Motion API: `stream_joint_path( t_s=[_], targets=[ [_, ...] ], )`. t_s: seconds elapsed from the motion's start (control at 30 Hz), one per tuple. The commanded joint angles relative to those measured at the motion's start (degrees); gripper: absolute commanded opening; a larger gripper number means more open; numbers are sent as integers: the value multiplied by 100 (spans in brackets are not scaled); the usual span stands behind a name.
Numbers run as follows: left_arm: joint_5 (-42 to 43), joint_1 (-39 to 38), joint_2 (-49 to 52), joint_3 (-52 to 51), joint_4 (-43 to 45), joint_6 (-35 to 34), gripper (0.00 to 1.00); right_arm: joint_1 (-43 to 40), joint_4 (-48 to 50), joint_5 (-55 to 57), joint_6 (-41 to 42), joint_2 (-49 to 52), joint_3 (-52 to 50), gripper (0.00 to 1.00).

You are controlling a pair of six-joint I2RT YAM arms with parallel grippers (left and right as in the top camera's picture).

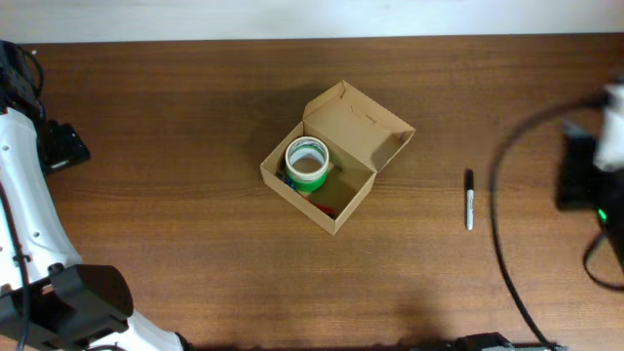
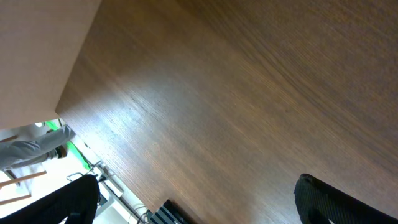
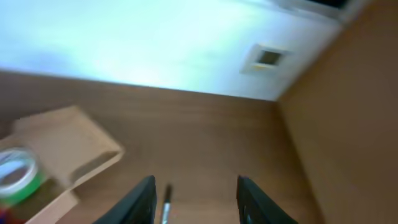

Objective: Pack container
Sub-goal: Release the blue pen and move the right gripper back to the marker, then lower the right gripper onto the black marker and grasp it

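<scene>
Box open on tabletop, green tape roll inside, pen lying well apart; left claw spread wide and empty, right claw parted, gripping nothing.

Brown wooden table; seemingly pale wall.

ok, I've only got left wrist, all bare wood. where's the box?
Observer: Middle of the table. The box has its lid open.
Operator: anything in it?
Observer: A green tape roll stands inside, towards the left end.
Operator: anything loose outside?
Observer: A pen lies right of the box, not touching it.
</scene>
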Motion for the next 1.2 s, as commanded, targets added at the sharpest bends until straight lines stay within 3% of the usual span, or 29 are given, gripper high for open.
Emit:
stream_joint_path(
  t_s=[0.0, 0.13, 0.27, 0.53, 0.67, 1.17],
  targets=[
    [2, 20, 63, -17, -4, 68, 100, -739, 442, -463, 15, -22, -1375, 44],
    [2, 20, 63, -17, -7, 68, 100, -1027, 1141, -568, -50, 175, -2708, 52],
    [2, 20, 63, -17, -4, 68, 100, -1115, 1659, -621, -42, 1082, -3569, 58],
    [2, 20, 63, -17, -7, 68, 100, -1117, 1838, -894, 413, 3464, -3565, 59],
    [2, 20, 63, -17, -7, 68, 100, -1204, 1836, -920, 411, 4109, -3567, 59],
    [2, 20, 63, -17, -4, 68, 100, -2041, 1790, -1799, 496, 4557, -3825, 53]
  ],
)
